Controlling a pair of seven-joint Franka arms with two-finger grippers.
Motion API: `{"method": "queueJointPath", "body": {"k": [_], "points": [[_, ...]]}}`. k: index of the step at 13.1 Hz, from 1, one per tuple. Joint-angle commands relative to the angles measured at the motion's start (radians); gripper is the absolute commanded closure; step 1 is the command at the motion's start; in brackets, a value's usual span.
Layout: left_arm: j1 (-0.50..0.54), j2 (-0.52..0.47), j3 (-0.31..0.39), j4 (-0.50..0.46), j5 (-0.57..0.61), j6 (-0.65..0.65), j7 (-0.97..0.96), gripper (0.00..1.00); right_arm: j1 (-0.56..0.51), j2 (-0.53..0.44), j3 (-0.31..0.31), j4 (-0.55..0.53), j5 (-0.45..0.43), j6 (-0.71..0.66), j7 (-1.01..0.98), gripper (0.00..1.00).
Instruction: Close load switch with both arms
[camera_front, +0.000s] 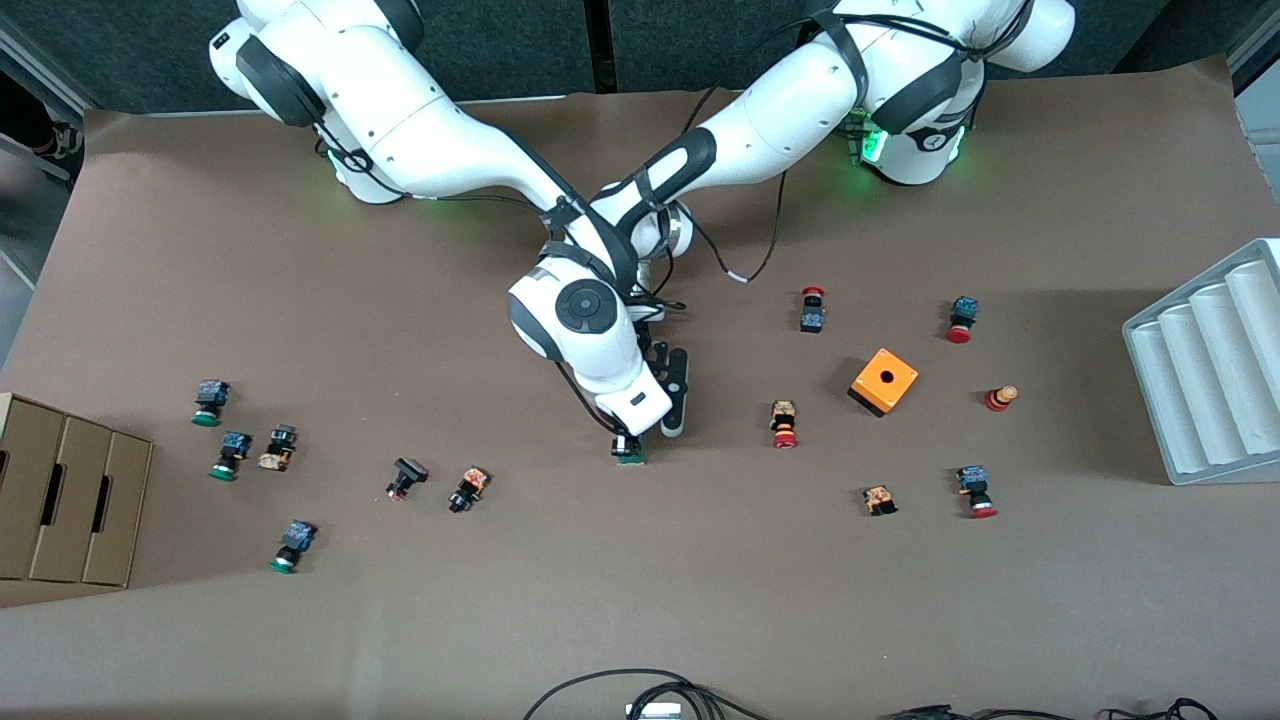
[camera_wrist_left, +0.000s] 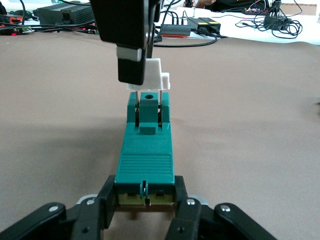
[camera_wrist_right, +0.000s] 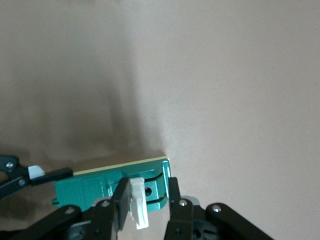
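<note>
On the table, the left gripper clamps the load switch (camera_wrist_left: 146, 150).

One camera is looking down from high across the tabletop (camera_front: 640, 600), facing both arm bases. Each wrist camera is sitting close over the load switch (camera_wrist_left: 145, 150), which all three views are sharing.

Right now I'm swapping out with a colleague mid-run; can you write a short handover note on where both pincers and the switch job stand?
Left pincer: shut on the dark-green rectangular load switch, pinning one end on the brown table.
Right pincer: part open around the white plastic lever piece at the switch's other end.
Switch lies mid-table.
Done: left grasp made.
Left: the white lever looks raised above the body, so it probably needs pressing down to close.
</note>
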Motion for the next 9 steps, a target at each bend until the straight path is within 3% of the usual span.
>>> {"method": "queueJointPath", "body": {"k": [1, 7, 9], "points": [[-0.006, 0.016, 0.013, 0.028, 0.030, 0.023, -0.011, 0.57, -0.001, -0.001, -0.002, 0.005, -0.023, 0.014, 0.028, 0.63], [-0.006, 0.016, 0.013, 0.028, 0.028, 0.025, -0.011, 0.57, -0.004, 0.003, -0.002, 0.005, -0.024, 0.014, 0.029, 0.63], [-0.006, 0.016, 0.013, 0.028, 0.030, 0.025, -0.011, 0.57, -0.004, 0.005, -0.002, 0.005, -0.024, 0.014, 0.029, 0.69]]}}
